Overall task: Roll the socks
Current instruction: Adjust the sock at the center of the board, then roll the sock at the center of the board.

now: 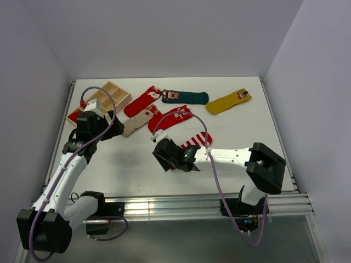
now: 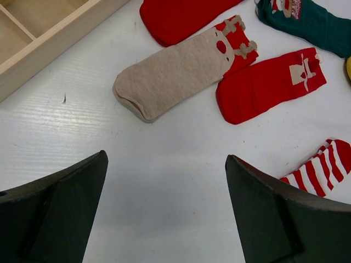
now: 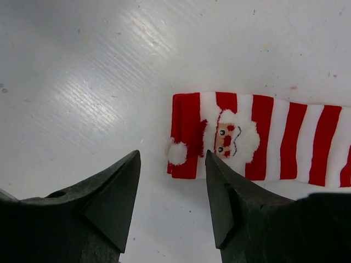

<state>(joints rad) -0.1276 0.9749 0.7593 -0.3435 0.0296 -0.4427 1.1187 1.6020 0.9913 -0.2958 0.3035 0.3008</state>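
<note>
At far left of the table (image 1: 247, 131), toward the back corner: wooden tray (image 1: 112, 94) with dividers, set at an angle. Just beside its near edge, left gripper (image 2: 165, 164), jaws spread wide, nothing between them, only bare white tabletop below.

Just right of that gripper, beige sock (image 2: 175, 74), flat and slanted, with a red-nosed reindeer patch at its far end. Behind it and close alongside, red sock (image 1: 142, 101), slanted the same way. Just right of the beige one, second red sock (image 2: 269, 85), flat, with a white figure patch near one end. Whether these three touch: cannot tell.

Further back, near the middle of the table, dark green sock (image 1: 186, 97), lying crosswise, its patch at the left end. Well to its right, mustard yellow sock (image 1: 229, 101), slanted, apart from all the others.

Nearer the arms, right of centre, striped sock (image 3: 263, 137), red and white, flat on the table, Santa face with a white pompom at its cuff end. Right at that cuff, right gripper (image 3: 173, 159), jaws partway apart, holding nothing. Cuff end just ahead of the fingertips, its near corner lying between the two tips, one finger crossing the sock's near edge in the right wrist view. Contact between finger and fabric: cannot tell.
</note>
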